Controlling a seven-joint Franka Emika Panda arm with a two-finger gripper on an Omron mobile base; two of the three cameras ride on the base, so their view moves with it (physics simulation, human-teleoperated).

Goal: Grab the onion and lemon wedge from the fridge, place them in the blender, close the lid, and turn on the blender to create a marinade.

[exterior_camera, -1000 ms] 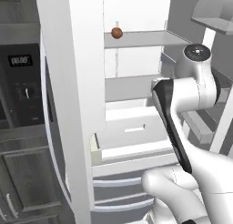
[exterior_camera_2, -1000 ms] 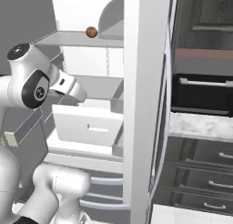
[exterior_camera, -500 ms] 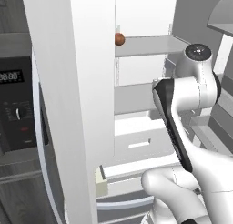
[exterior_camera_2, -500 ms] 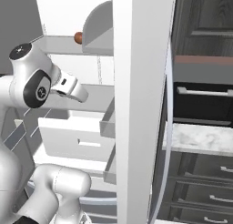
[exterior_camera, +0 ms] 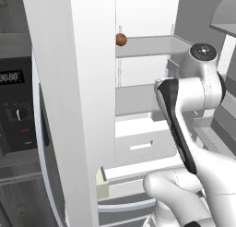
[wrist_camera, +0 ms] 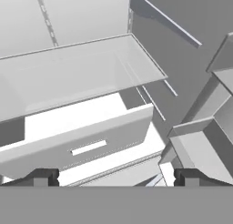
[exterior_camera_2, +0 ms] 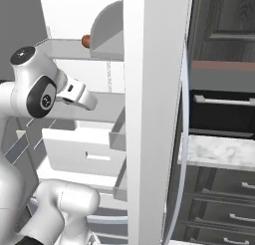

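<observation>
onion [exterior_camera: 120,39]: near the middle of the upper shelf [exterior_camera: 152,45] in the fridge [exterior_camera: 78,83]
gripper [wrist_camera: 116,176]: released, fingers wide apart (over a pulled-out drawer [wrist_camera: 77,143])

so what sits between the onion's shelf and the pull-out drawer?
In the left base view, one grey-white shelf lies between the onion and the drawer; nothing visible rests on it.

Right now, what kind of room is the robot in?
A kitchen, rendered rather than real: an open white fridge with an onion on its shelf, a dark oven with a display, and a marble counter over dark drawers.
</observation>
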